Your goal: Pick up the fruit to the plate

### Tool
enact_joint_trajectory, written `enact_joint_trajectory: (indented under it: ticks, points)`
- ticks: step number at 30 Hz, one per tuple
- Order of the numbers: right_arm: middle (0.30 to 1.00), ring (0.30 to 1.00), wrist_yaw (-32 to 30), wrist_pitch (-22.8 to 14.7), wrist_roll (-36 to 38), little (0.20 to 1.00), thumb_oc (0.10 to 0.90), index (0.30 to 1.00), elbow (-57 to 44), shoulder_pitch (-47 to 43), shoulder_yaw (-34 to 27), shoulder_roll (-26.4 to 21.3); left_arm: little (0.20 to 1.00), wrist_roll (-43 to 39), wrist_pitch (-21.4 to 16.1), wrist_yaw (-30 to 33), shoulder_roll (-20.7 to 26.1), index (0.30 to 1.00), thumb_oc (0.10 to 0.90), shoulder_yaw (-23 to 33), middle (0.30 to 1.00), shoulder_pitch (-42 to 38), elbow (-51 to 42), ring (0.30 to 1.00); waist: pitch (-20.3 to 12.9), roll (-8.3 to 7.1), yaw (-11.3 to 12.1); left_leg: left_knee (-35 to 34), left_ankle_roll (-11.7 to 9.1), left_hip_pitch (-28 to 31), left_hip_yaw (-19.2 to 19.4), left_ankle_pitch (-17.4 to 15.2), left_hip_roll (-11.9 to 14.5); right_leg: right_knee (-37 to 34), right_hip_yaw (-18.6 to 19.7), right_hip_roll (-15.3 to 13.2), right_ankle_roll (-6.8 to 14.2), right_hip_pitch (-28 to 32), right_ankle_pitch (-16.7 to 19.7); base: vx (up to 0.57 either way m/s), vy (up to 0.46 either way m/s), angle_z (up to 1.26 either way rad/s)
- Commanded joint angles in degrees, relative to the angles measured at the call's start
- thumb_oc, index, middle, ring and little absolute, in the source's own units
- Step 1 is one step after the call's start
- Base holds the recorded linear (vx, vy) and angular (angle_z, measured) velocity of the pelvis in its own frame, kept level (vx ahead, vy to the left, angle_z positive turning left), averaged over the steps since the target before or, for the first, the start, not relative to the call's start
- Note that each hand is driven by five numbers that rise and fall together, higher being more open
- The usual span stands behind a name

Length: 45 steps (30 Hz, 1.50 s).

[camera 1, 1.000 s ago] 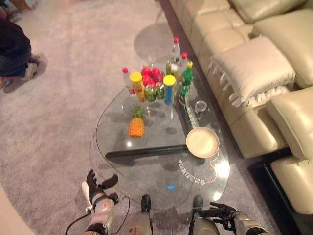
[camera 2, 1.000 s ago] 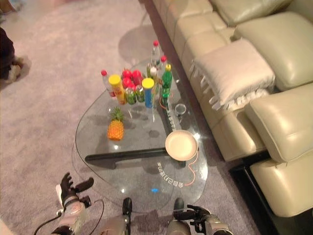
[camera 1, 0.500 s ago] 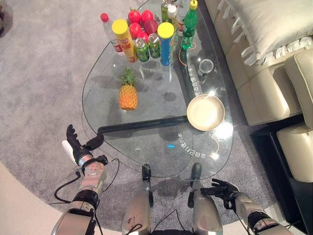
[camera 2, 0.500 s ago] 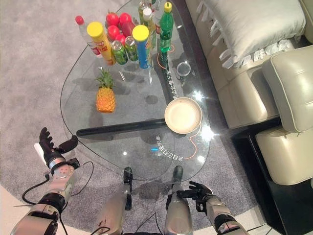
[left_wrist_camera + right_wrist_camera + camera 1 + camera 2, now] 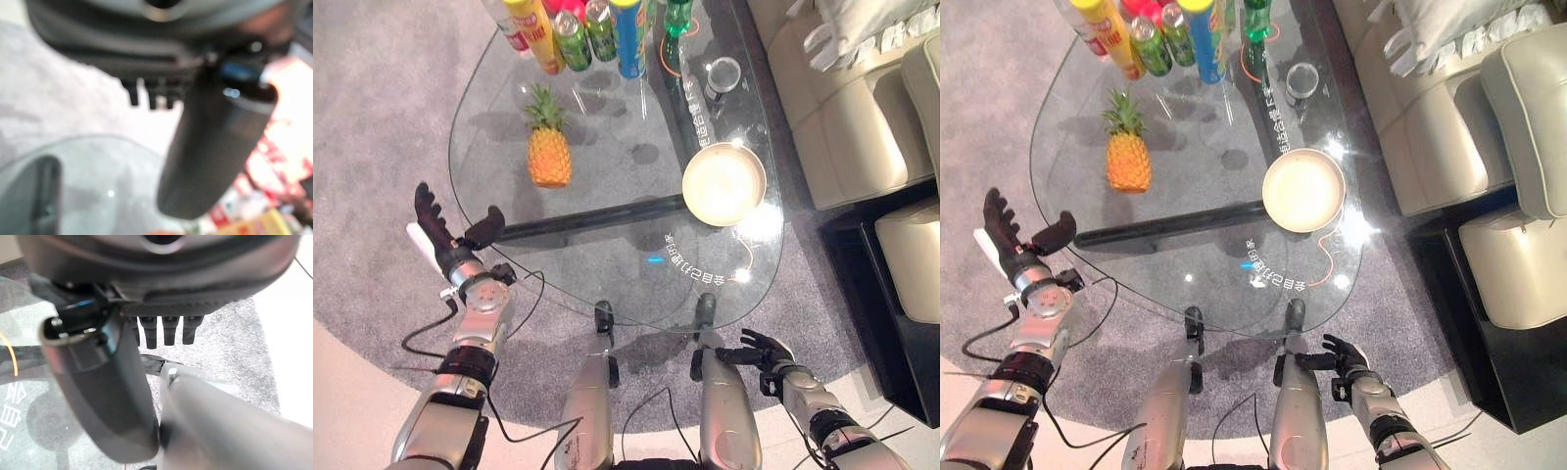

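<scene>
Reaching: the left hand (image 5: pixel 450 235) is coming up beside the near-left rim of the glass table (image 5: pixel 607 284), higher than half a second ago, fingers straight and spread, thumb angled toward the glass, holding nothing.
Left wrist view: the thumb (image 5: pixel 215 147) is standing clear of the short row of fingers (image 5: pixel 149 95), nothing between them, with the table edge past them.
Right hand: the right hand (image 5: pixel 1347 357) is hanging low by the near-right corner of the table, fingers loosely relaxed and empty, much as it was half a second ago.
What is changing: the whole view is tipping further down over the table, so everything is sliding up the picture; that is the camera moving, not the objects. The real change is the left arm rising toward the table.
Fruit: the pineapple (image 5: pixel 548 152) is lying on its side on the glass, on the left half, well apart from the left hand and untouched.
Plate: the plate (image 5: pixel 724 184) is sitting empty on the right half, well apart from the pineapple.
Beyond: cans and bottles (image 5: pixel 587 24) are crowding the far end, with the sofa (image 5: pixel 862 108) along the right.
Meaning for the task: I am judging this as the approach only; the grasp is not yet begun, and the left hand looks best placed to take the pineapple.
</scene>
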Motion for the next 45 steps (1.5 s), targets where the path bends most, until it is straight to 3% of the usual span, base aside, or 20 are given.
enact_joint_trajectory:
  ticks: [1, 13, 18, 36, 43, 44, 45]
  points:
    - [0.9, 0.9, -2.5, 1.3, -0.1, 0.9, 0.8, 0.9, -0.2, 4.2, 4.0, -2.4, 0.9, 1.8, -1.3, 1.1, 6.9, 0.9, 0.8, 1.4, 0.9, -4.5, -4.7, 0.9, 0.0, -1.81, -1.3, 8.3, 3.4, -7.4, 4.0, -5.0, -6.5, 3.4, -2.8, 6.3, -4.3, -2.9, -5.3, 0.0, 0.0, 0.0]
    - [0.9, 0.9, -4.2, 1.3, -0.4, 0.9, 0.8, 0.9, -4.5, 3.5, 5.1, -3.3, 0.9, -1.6, -0.2, -2.7, 8.1, 0.9, 0.8, -1.7, 0.9, -10.2, -5.7, 0.9, 0.0, -2.24, -2.6, 10.2, 3.5, -13.4, 5.1, -5.0, -6.4, 5.1, -2.3, 6.4, -4.1, -9.6, -4.4, 0.0, 0.005, -0.01]
    - [0.9, 0.9, -5.5, 1.9, -0.4, 0.9, 0.8, 0.9, -7.2, 3.6, 5.9, -3.5, 0.9, -6.7, -0.1, -3.0, 8.8, 0.9, 0.8, -2.5, 0.9, -13.5, -4.5, 0.9, 0.0, -2.13, -3.4, 10.4, 3.5, -15.7, 5.4, -4.9, -6.4, 5.3, -1.8, 6.3, -3.7, -12.4, -3.7, 0.01, 0.035, -0.02]
    - [0.9, 0.9, -7.5, 2.1, 0.6, 0.9, 0.8, 0.9, -11.2, 4.4, 7.5, -4.2, 0.9, -10.6, -3.3, 0.7, 11.7, 0.9, 0.8, -2.6, 0.9, -19.8, -1.5, 0.9, 0.0, -1.93, -4.6, 9.3, 3.5, -18.4, 6.4, -4.2, -6.8, 4.3, -0.7, 6.3, -3.3, -15.8, -2.3, 0.0, 0.005, 0.0]
    - [0.9, 0.9, -8.4, 2.7, 1.0, 0.9, 0.8, 0.9, -12.5, 4.3, 7.8, -4.0, 0.9, -10.5, -2.0, 1.4, 11.6, 0.9, 0.8, -2.8, 0.9, -20.3, -2.4, 0.9, 0.0, -1.84, -4.5, 8.8, 3.5, -18.6, 6.4, -4.0, -7.0, 3.9, -0.7, 6.3, -3.2, -16.1, -2.0, 0.01, 0.001, 0.0]
    - [0.9, 0.9, -8.4, 2.7, 1.1, 0.9, 0.8, 0.9, -12.4, 4.9, 8.1, -3.9, 0.9, -10.5, -1.4, 1.6, 11.4, 0.9, 0.8, -3.1, 0.9, -19.7, -2.1, 0.9, 0.0, -1.8, -4.4, 9.3, 3.2, -17.1, 5.8, -5.8, -7.0, 4.4, -0.4, 6.5, -2.8, -14.5, -3.6, 0.0, 0.0, 0.0]
    - [0.9, 0.9, -8.5, 2.7, 1.1, 0.9, 0.8, 0.9, -12.5, 4.3, 8.0, -4.0, 0.9, -10.7, -0.8, 1.7, 11.6, 0.9, 0.8, -3.0, 0.9, -20.4, -2.0, 0.9, 0.0, -1.84, -4.5, 8.9, 3.5, -18.6, 6.4, -4.1, -7.0, 3.9, -0.7, 6.3, -3.1, -16.0, -2.1, 0.06, 0.007, -0.01]
